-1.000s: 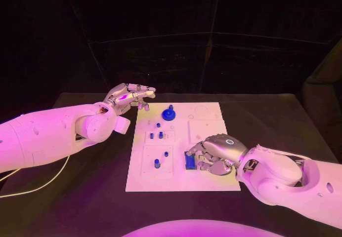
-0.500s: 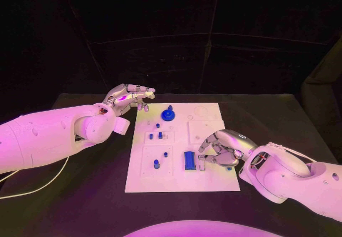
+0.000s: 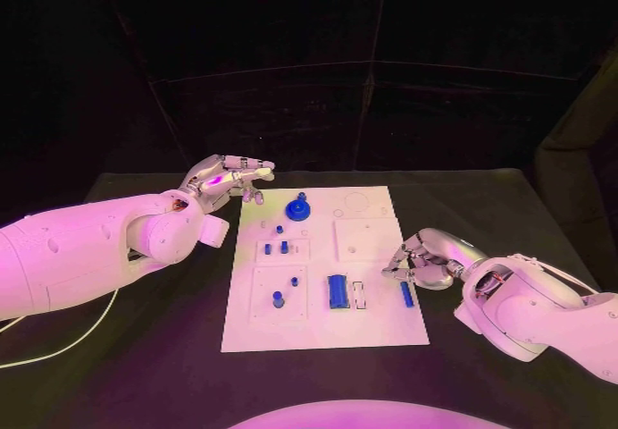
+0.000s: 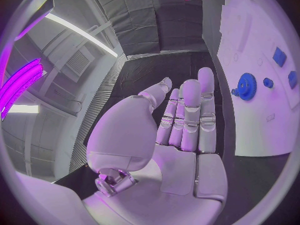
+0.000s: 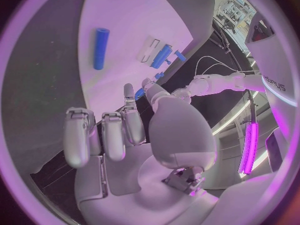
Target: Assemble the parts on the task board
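The white task board [image 3: 367, 237] lies mid-table. On it stand a blue gear [image 3: 299, 210] at the far end, several small blue pegs [image 3: 283, 246], and a blue block [image 3: 338, 291] near the front. A blue rod [image 3: 407, 294] lies loose by the board's right edge. My right hand [image 3: 431, 259] hovers just beyond the rod at that edge, fingers loosely bent, holding nothing. The right wrist view shows the rod [image 5: 100, 47] and the block [image 5: 161, 56] on the board [image 5: 125, 15]. My left hand [image 3: 229, 181] floats off the far left corner, fingers straight and empty [image 4: 187, 115], near the gear [image 4: 247, 86].
A pale narrow slot [image 3: 359, 295] lies between the block and the rod. Black table [image 3: 502, 206] surrounds the board on all sides. A white cable [image 3: 64, 344] trails along the table's left front.
My right hand has pulled away to the right from the blue block to the board's right edge. The blue rod now lies uncovered beside it. The left hand has barely moved.
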Available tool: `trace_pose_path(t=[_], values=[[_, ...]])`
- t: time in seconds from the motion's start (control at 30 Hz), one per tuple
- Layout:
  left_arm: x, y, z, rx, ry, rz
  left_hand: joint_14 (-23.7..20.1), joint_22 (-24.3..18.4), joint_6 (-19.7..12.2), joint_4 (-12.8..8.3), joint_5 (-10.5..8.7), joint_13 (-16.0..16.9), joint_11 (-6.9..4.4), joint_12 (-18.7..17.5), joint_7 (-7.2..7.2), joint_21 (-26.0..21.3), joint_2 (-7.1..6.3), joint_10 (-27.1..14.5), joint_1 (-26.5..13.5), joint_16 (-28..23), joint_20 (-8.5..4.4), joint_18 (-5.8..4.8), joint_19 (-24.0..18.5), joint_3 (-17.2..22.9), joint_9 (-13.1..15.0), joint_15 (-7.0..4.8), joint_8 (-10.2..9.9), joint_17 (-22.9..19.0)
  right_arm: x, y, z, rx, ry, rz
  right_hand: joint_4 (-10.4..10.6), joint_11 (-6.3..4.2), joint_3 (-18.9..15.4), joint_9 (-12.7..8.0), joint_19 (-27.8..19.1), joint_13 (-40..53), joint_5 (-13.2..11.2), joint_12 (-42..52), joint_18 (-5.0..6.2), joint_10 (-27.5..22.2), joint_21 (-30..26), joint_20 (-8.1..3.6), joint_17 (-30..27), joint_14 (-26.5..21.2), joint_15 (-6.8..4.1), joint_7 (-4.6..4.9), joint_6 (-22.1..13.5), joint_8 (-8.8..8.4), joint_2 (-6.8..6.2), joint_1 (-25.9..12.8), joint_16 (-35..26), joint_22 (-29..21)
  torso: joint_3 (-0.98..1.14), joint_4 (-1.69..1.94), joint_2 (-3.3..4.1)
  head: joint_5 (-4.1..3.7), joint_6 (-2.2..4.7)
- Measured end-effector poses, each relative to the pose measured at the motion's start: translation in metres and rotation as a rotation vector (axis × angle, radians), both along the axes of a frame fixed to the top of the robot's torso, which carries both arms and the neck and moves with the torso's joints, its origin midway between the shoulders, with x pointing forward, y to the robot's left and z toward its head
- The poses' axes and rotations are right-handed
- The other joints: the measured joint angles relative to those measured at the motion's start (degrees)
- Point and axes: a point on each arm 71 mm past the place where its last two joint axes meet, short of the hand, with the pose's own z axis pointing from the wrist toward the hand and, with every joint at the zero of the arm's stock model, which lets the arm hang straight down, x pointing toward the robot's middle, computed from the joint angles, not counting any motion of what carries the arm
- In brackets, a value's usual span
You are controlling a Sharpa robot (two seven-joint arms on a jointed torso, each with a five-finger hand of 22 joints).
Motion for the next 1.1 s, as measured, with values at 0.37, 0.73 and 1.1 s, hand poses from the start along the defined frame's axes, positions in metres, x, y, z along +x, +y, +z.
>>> trace_pose_path(t=[0.37,0.73,1.1], values=[[0.000,0.000,0.000,0.000,-0.001,0.000,0.00,0.01,0.00,0.00,0.00,0.00,0.00,0.00,0.00,0.00,0.00,0.00,0.00,0.00,0.00,0.00,0.00,0.00,0.00,0.00,0.00,0.00,-0.005,-0.023,-0.004,-0.055,0.081,-0.094,2.03,-0.21,-5.67,0.79,0.00,0.00,4.04,-0.56,0.00,0.21,0.17,0.00,0.00,0.00,0.00,0.00,0.00,-0.67,0.06,0.36,-0.33,0.00,0.18,-0.17,0.05,-0.83,-0.21],[0.000,0.000,0.000,0.000,-0.001,0.001,0.00,0.01,0.00,0.00,0.00,0.01,0.00,0.00,0.00,0.00,0.00,0.00,0.00,0.00,0.00,0.00,0.00,0.00,0.00,0.00,0.00,0.01,-0.008,-0.024,-0.007,-0.135,0.116,-0.089,4.04,-0.20,-10.32,2.68,0.12,0.00,4.64,-1.33,0.00,0.21,0.17,-0.11,0.00,0.20,-0.20,-0.53,0.54,-0.48,-0.22,0.62,-0.67,-0.01,0.15,-0.07,0.04,-1.20,-0.29],[0.001,0.001,0.000,0.001,-0.001,0.002,0.00,0.02,0.00,0.00,0.00,0.01,0.00,0.00,0.00,0.00,0.00,0.00,0.00,0.00,0.00,0.00,0.00,0.00,0.00,0.00,0.00,0.01,-0.008,-0.020,-0.009,-0.192,0.134,-0.056,4.18,-0.61,-11.92,3.82,0.01,0.00,4.87,-1.56,0.00,0.21,0.17,-0.39,0.00,0.00,-0.40,-0.73,0.74,-0.15,-0.21,1.84,-0.88,-0.01,0.12,-0.05,0.03,-1.22,-0.35]])
